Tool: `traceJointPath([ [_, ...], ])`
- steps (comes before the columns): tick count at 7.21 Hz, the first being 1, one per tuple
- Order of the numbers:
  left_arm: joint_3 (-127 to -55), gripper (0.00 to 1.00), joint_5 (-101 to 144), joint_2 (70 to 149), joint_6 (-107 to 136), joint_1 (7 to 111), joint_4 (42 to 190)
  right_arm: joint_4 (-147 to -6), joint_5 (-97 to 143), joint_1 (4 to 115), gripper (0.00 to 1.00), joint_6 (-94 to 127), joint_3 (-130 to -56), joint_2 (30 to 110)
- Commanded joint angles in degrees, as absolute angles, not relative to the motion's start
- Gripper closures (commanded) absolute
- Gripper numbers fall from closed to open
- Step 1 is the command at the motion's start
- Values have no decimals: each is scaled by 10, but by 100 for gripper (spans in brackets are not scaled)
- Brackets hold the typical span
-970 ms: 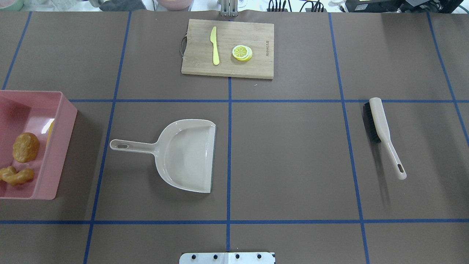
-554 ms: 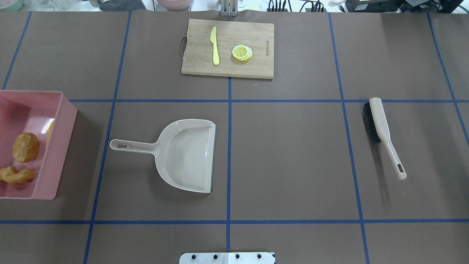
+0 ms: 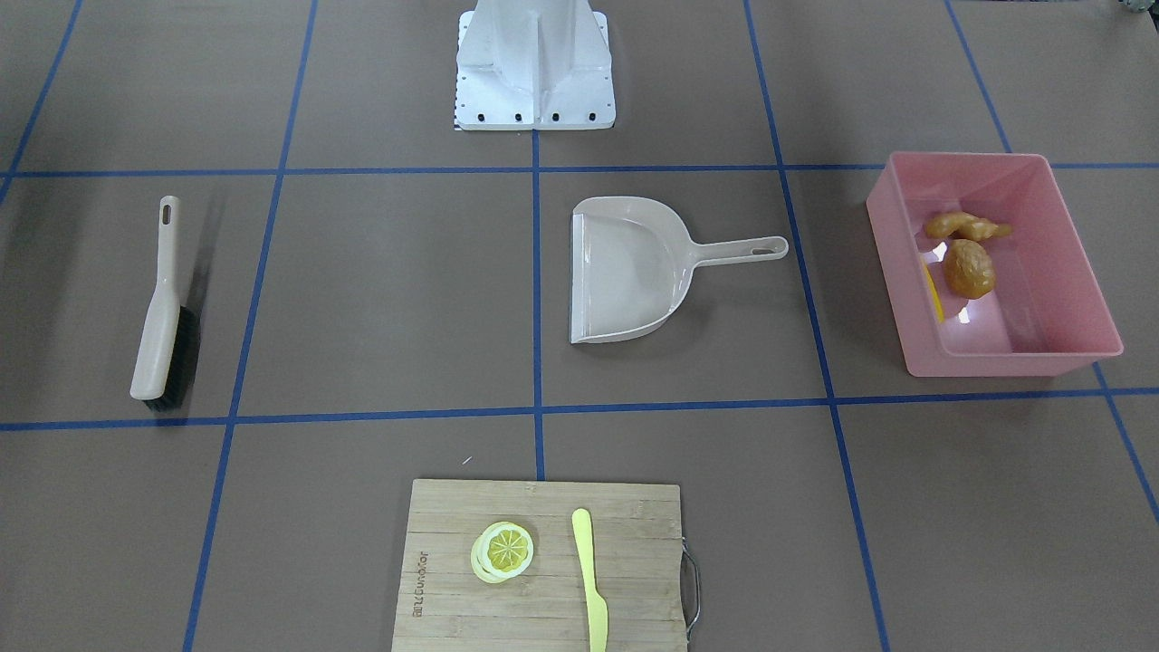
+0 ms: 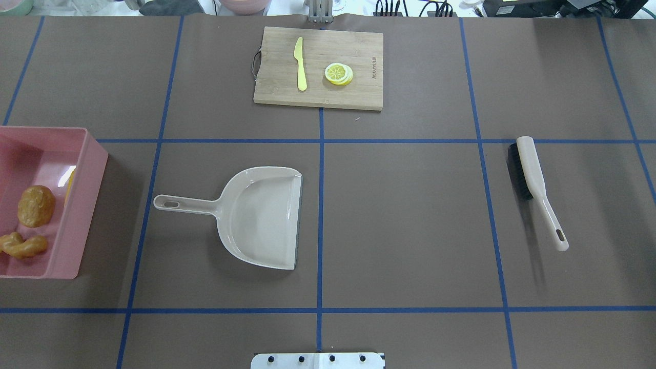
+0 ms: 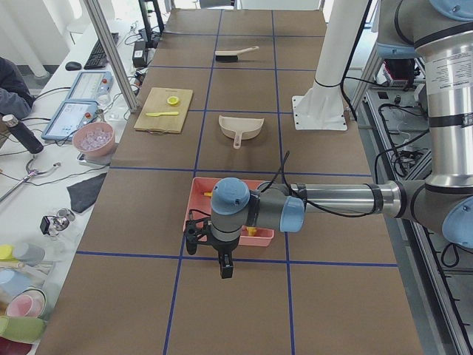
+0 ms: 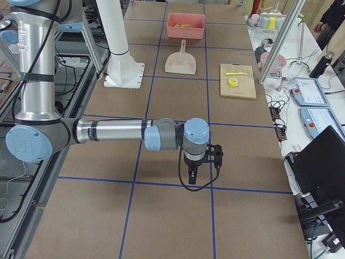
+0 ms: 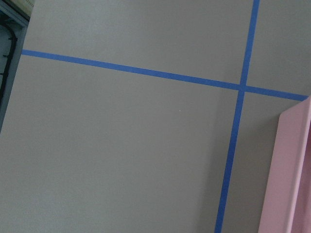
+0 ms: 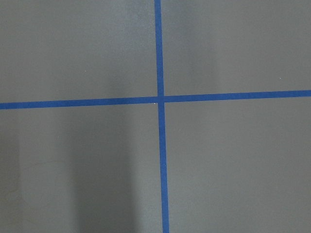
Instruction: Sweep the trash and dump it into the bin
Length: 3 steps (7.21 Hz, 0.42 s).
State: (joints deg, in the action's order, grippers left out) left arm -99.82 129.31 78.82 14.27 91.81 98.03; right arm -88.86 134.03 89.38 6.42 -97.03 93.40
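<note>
Pink bin (image 4: 88, 205), left side: holds potato (image 4: 36, 206), ginger root (image 4: 23, 246) and corn cob (image 3: 933, 292), so dumping looks complete.
Dustpan (image 4: 261, 215), centre; brush (image 4: 533, 179), right: both lying flat and unheld.
Left gripper (image 5: 225, 265), right gripper (image 6: 204, 168): empty; whether spread or pressed together cannot be told.

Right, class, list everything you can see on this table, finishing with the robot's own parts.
bin: one, pink, robot's left end
potato: one, brown, in bin
ginger root: one, tan, in bin
corn cob: one, yellow, in bin, mostly hidden
dustpan: one, beige, table middle
brush: one, beige, black bristles, robot's right
cutting board: one, wooden, far side
knife: one, pale yellow, on board
lemon slice: small stack, yellow, on board
robot base: one, white
left gripper: black, beside bin
right gripper: black, over bare table
</note>
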Motion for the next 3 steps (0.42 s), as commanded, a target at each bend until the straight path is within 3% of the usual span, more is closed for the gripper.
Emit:
traceJointPath([
  [1, -988, 2, 1293, 788, 142, 918, 981, -889, 1340, 894, 0, 64, -970, 934],
  [3, -984, 2, 1292, 788, 142, 918, 983, -889, 1340, 894, 0, 64, -970, 933],
])
